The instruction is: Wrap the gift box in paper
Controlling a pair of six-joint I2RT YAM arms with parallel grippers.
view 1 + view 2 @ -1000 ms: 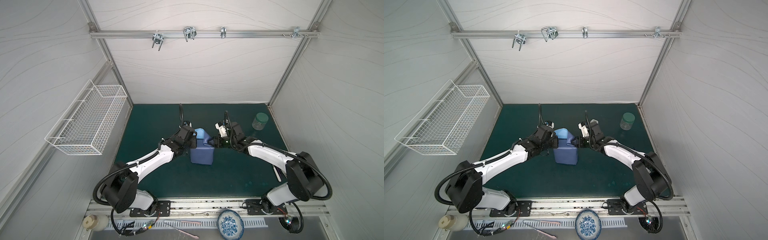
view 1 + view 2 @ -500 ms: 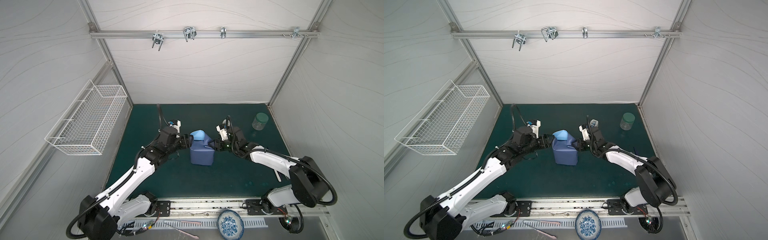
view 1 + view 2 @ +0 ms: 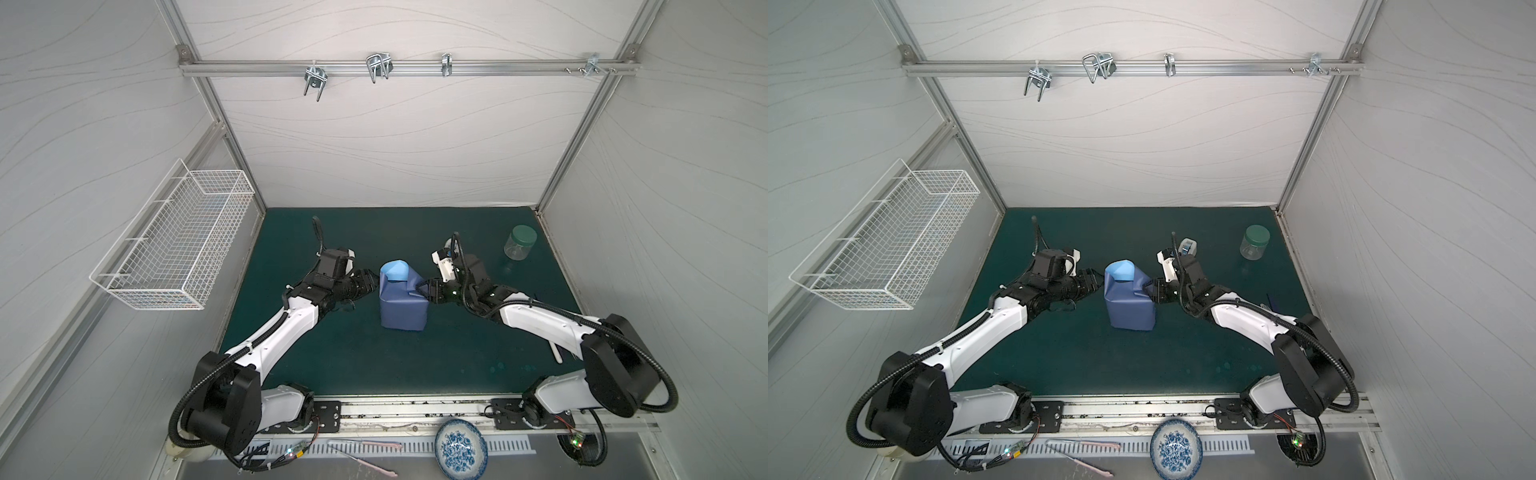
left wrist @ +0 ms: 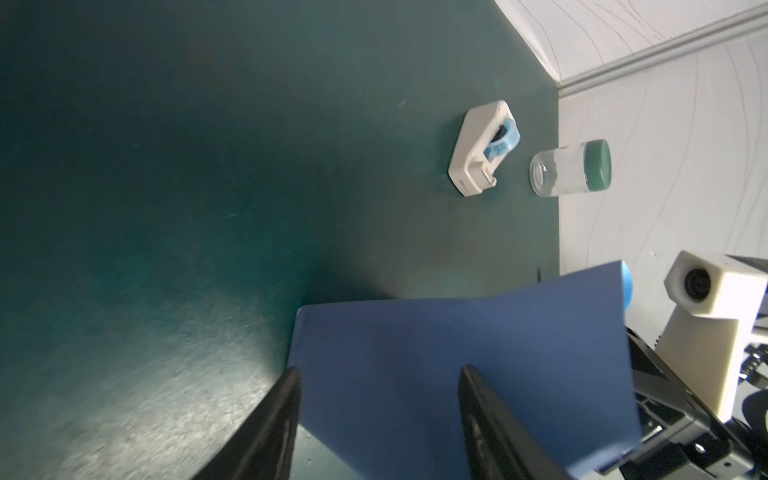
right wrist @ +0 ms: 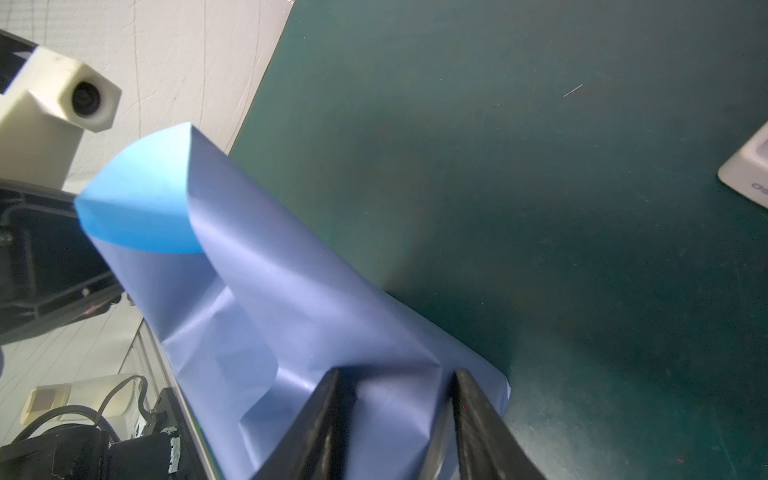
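The paper [image 3: 403,305] [image 3: 1129,307] is folded round a block in the middle of the green mat, dull indigo side out. A light-blue flap [image 3: 395,270] [image 5: 141,208] sticks up at its far end. The gift box is hidden under the paper. My left gripper [image 3: 371,282] [image 4: 379,374] stands open just left of the parcel, its fingers facing the flat paper side [image 4: 457,353] without holding it. My right gripper [image 3: 423,289] [image 5: 395,374] is at the parcel's right far corner. Its jaws stand apart and press into a dented fold of paper [image 5: 395,399] between them.
A white tape dispenser [image 3: 1187,246] [image 4: 484,147] sits behind the right wrist. A clear jar with a green lid [image 3: 519,243] [image 4: 569,168] stands at the back right. A wire basket [image 3: 174,245] hangs on the left wall. A patterned bowl [image 3: 460,449] lies beyond the front rail.
My left gripper has opened, let go of the paper at the parcel's top and drawn back a little to the left. The right gripper has stayed at the parcel's right corner.
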